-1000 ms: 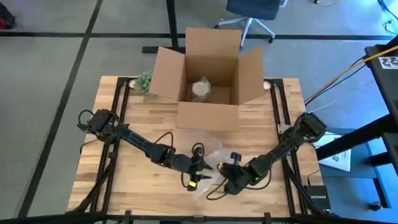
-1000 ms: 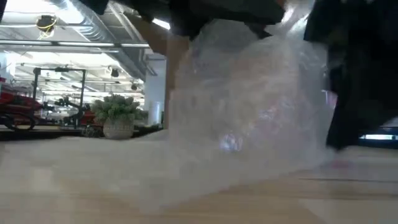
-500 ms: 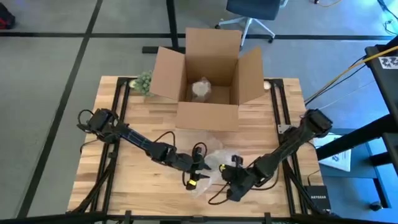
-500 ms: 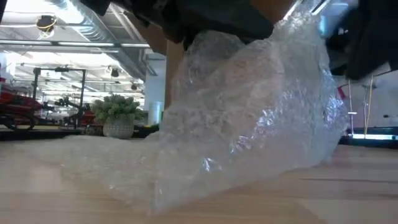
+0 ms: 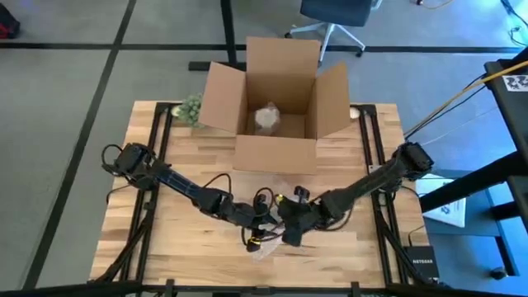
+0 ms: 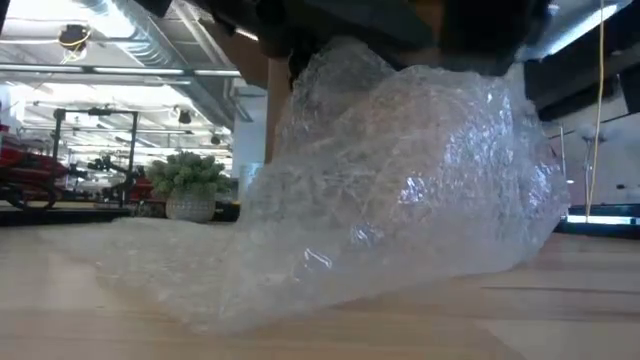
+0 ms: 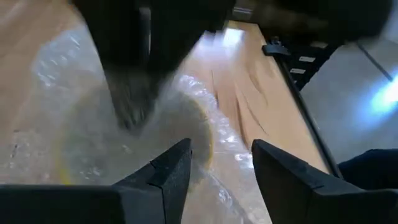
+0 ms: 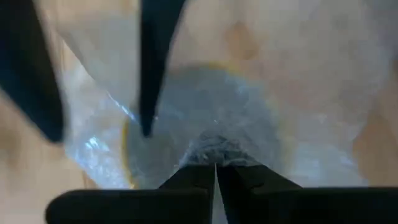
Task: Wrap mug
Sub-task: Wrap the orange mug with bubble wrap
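1. Since half a second ago the right gripper (image 5: 290, 232) has swung in toward the table's middle, carrying a fold of bubble wrap (image 5: 266, 239) across; from above it now sits hard against the left gripper (image 5: 262, 224), and the loose clear flap that lay between them earlier is mostly covered by the two wrists.
2. From table height the wrap (image 6: 400, 190) is a rounded, closed hump resting on the wood, where earlier it rose to a lifted peak on the picture's right; a flat tail of it trails off along the board; the grippers are only dark shapes above it.
3. Only the wrist views show the mug: through the wrap, the left wrist view gives a yellow rim (image 7: 202, 127); the right wrist view gives a round grey mouth with a yellow edge (image 8: 205, 118), lying under the plastic near the table's front centre.
4. The right gripper (image 8: 216, 167) has its jaws pressed together on a puckered bit of wrap; the left gripper (image 7: 221, 163) has its jaws apart over the bundle, nothing gripped between them.
5. The high view alone shows the open cardboard box (image 5: 276, 153) at the table's far side with a pale bundle (image 5: 266, 117) inside; the small potted plant (image 6: 190, 185) shows at the far left corner.
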Robot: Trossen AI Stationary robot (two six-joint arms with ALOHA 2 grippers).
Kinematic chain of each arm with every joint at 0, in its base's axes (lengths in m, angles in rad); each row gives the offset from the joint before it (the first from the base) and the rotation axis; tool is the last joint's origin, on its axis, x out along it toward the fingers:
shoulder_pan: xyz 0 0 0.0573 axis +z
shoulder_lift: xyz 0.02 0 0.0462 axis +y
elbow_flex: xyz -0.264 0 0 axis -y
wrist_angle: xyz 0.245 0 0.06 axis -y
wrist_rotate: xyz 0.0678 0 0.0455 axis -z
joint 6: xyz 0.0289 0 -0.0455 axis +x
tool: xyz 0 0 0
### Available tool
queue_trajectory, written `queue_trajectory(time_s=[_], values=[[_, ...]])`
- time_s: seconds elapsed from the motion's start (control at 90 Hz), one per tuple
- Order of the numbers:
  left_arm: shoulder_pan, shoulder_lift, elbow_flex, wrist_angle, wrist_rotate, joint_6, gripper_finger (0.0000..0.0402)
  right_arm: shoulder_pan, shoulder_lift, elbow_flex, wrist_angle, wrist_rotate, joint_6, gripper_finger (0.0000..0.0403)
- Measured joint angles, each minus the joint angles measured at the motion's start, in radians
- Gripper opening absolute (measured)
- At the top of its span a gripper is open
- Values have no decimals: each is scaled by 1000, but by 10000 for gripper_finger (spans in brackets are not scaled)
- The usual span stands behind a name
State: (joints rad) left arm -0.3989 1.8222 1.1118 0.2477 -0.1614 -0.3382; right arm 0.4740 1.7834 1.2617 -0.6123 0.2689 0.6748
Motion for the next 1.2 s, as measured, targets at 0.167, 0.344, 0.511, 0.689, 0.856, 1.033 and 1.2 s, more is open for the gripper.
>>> queue_trajectory(time_s=[0.167, 0.344, 0.511, 0.689, 0.856, 1.033, 1.2], values=[[-38, -109, 0, -156, -6, -40, 154, -12, 47, 2, 22, -40, -13, 0], [-85, -168, -3, -410, -147, -107, 154, -17, 63, 2, 18, -48, -24, 0], [-111, -115, -97, -306, -220, -123, 154, -24, 63, 1, 31, -52, -29, 0], [-92, -79, -123, 10, -219, -39, 154, -26, 63, 1, 43, -52, -45, 0], [-55, -79, -118, 112, -207, 57, 154, -26, 63, 1, 43, -51, -47, 0], [0, -32, -115, 169, -150, 61, 154, -25, 63, 1, 44, -51, -51, 0], [32, 22, -115, 247, -114, 75, 154, -25, 62, 1, 51, -51, -52, 0]])
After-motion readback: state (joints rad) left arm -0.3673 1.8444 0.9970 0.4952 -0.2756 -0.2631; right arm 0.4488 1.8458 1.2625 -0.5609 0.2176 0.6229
